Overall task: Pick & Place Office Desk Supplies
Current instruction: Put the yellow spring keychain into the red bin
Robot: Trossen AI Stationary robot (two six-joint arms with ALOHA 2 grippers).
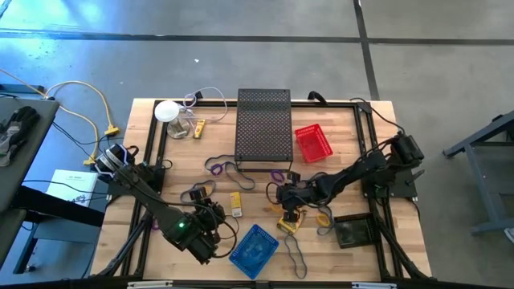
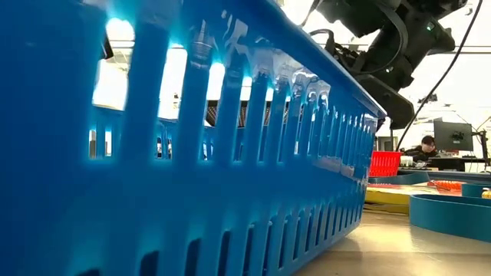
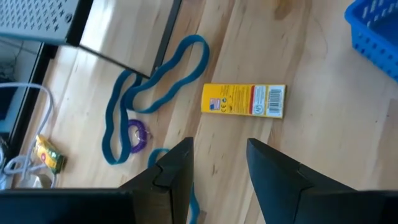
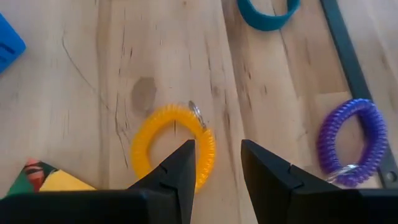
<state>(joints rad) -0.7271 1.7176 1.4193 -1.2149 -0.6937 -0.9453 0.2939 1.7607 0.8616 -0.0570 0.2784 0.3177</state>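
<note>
My left gripper hovers open over bare wood, short of a yellow-and-red packet lying flat. A long teal band loop and a small purple coil lie beside it. My right gripper is open just over an orange coil band on the table; whether a finger touches the coil cannot be told. A purple coil and a yellow packet corner lie to either side.
The tall black mesh box stands at the middle far side, with a red basket to its right. A blue basket sits at the near edge. A white round object with a cable lies far left, and a dark tray near right.
</note>
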